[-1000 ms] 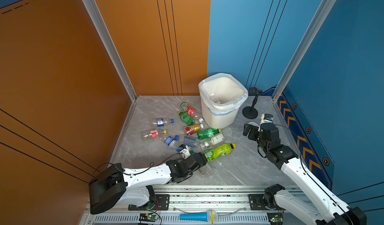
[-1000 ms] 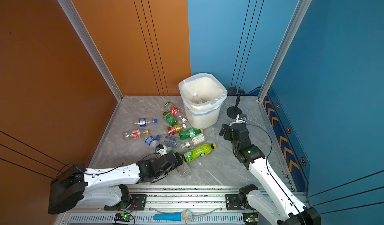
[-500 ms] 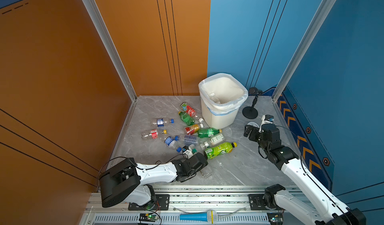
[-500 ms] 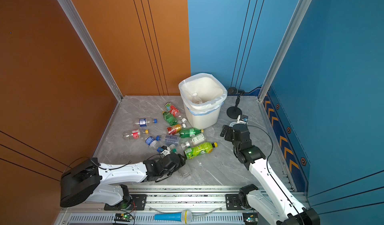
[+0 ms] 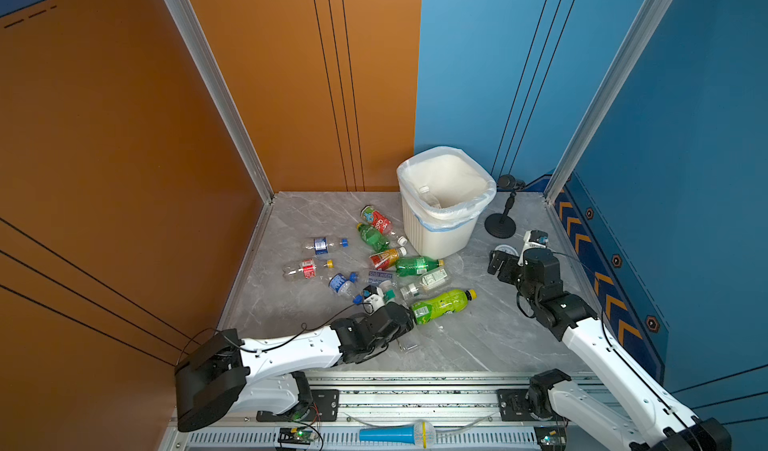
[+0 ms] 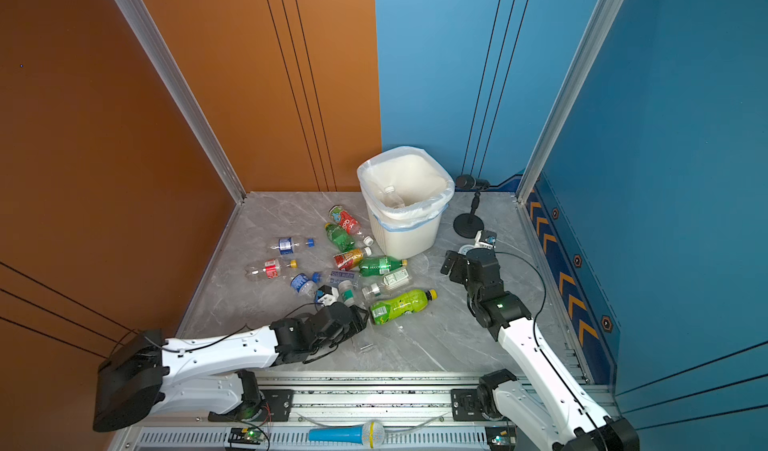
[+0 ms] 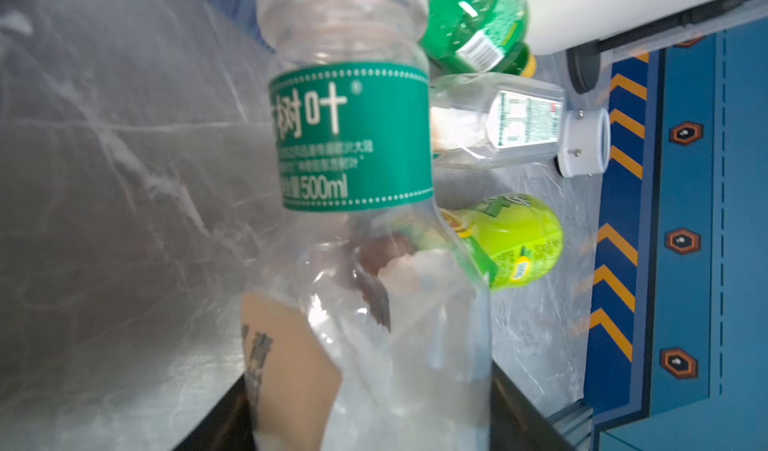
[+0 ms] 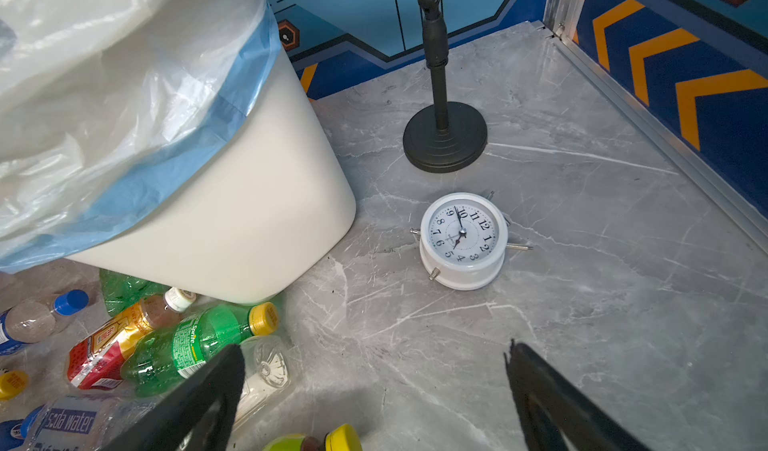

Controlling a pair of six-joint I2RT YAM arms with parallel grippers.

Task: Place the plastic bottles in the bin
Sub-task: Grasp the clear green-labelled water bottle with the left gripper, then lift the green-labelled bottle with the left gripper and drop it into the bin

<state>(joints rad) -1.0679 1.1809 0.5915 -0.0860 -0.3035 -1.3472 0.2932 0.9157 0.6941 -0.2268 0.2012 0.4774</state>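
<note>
12 plastic bottles (image 5: 417,265) are counted in all (more may be hidden under the left arm (image 5: 291,349)). 1 white-capped bottle (image 5: 429,197) is seen inside the bin (image 5: 440,237), against its 8 o'clock wall. 10 are found lying loose on the grey surface (image 5: 478,336), spread between 6 and 9 o'clock of the bin. These are made up of 3 green ones, among them a lime-green bottle (image 5: 442,303) with a yellow cap, 1 red-labelled bottle (image 5: 376,220), 1 brown-tinted bottle (image 5: 386,257) and 5 clear ones.

The 12th, a clear bottle with a green label (image 7: 349,137), is clamped between the 2 fingers of the left gripper (image 7: 374,345), low over the surface at 7 o'clock of the bin. Whether it is lifted clear cannot be told. The lime-green bottle is placed just beside this gripper, at its 2 o'clock.

The right gripper (image 8: 374,349) is held above the surface at 4 o'clock of the bin, its 2 fingers spread wide and empty. 1 white alarm clock (image 8: 461,241) is laid face up near it, and 1 black microphone stand (image 8: 444,137) is stood at 3 o'clock of the bin.
</note>
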